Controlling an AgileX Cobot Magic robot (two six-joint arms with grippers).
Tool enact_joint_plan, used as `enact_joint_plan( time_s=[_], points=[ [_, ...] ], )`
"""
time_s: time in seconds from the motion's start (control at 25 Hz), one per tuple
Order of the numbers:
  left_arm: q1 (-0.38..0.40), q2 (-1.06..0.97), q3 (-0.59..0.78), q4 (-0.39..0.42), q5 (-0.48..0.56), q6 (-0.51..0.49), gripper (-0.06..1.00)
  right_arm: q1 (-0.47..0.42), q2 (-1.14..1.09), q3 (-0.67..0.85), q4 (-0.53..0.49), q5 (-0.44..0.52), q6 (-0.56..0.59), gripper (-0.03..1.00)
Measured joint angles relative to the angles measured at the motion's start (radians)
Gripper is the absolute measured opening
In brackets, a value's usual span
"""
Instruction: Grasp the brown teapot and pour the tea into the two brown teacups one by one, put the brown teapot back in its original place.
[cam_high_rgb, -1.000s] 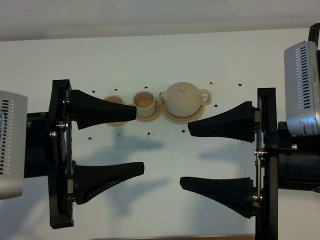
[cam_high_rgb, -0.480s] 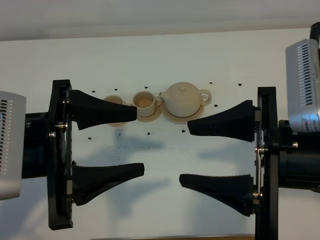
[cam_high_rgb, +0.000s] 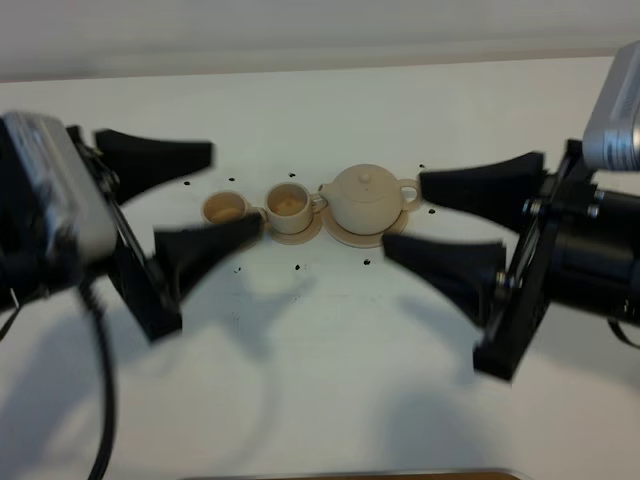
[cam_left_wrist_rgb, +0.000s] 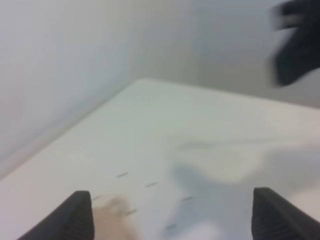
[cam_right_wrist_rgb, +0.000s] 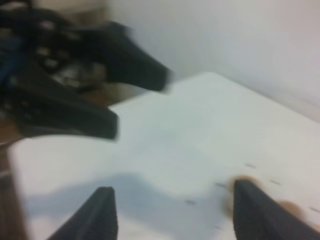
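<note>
The pale tan teapot stands upright on its wide saucer plate at the table's middle back. Two small tan teacups stand left of it on small saucers: one touches the teapot's spout side, the other is further left. My left gripper is open and empty, its near finger just in front of the left cup. My right gripper is open and empty, its fingers on either side of the teapot's handle side, apart from it. Both wrist views are blurred; a tan smudge shows in the left one.
The white table has small dark marks around the tea set. A white wall runs along the table's back edge. The opposite arm shows blurred in the right wrist view.
Both arms have swung and tilted toward the tea set. The left gripper moved back and up; the right gripper moved toward the teapot. The teapot and cups have not moved.
</note>
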Motion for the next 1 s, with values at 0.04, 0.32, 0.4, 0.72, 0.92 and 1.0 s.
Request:
enact_joint_plan(
  time_s=[0.04,0.32,0.4,0.72,0.92,1.0],
  points=[
    [0.000,0.000,-0.001,-0.008,-0.049,-0.003,0.71,0.000,0.004,0.000,0.000,-0.035,0.008,0.48],
    [0.000,0.001,-0.072,0.000,-0.314,-0.149,0.65,0.000,0.098,-0.094,-0.041,-0.170,0.170,0.46],
    [0.000,0.001,-0.082,0.057,-0.356,-0.205,0.62,0.000,0.129,-0.133,-0.105,-0.172,0.249,0.46],
    [0.000,0.001,-0.082,0.464,-0.412,-0.594,0.50,-0.033,0.149,-0.211,-0.628,-0.137,0.705,0.46],
    [0.080,0.001,-0.082,0.782,-0.364,-0.892,0.48,-0.144,0.149,-0.211,-0.931,-0.011,0.979,0.46],
    [0.151,-0.001,-0.082,0.911,-0.311,-1.028,0.48,-0.169,0.149,-0.211,-0.972,0.040,1.008,0.46]
  ],
)
